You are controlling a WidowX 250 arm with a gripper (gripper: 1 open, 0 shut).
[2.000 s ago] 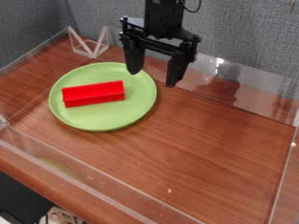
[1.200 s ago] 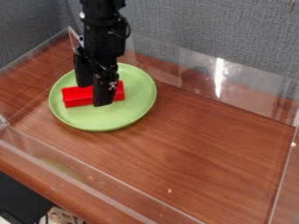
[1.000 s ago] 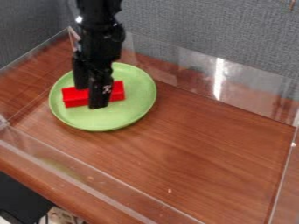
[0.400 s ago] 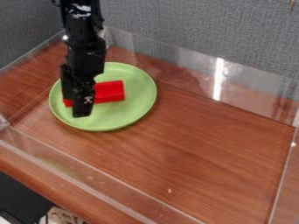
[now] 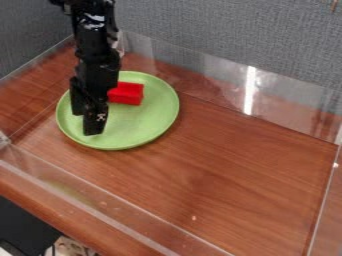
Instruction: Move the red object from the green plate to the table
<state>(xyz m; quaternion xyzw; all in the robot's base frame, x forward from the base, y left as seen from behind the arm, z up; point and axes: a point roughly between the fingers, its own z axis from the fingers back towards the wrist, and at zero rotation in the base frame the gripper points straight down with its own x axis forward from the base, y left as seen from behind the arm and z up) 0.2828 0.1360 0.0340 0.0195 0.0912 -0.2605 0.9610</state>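
Observation:
The red object (image 5: pixel 128 94) lies on the green plate (image 5: pixel 144 124) at the table's rear left. Only its right half shows; the black gripper (image 5: pixel 91 117) stands in front of its left half. The gripper points almost straight down, low over the plate, with its jaws open. One dark finger (image 5: pixel 96 123) with a white mark reaches the plate's surface near the plate's left side. Whether the fingers touch the block I cannot tell. The table (image 5: pixel 227 170) is glossy reddish-brown wood.
Low clear acrylic walls (image 5: pixel 251 88) edge the tabletop at the back, left and front. The arm rises from the gripper toward the top left of the picture. Bare wood stretches to the right of and in front of the plate.
The gripper has moved left across the plate and sunk lower, now covering the block's left half. Its jaws stay open. The red block has shifted.

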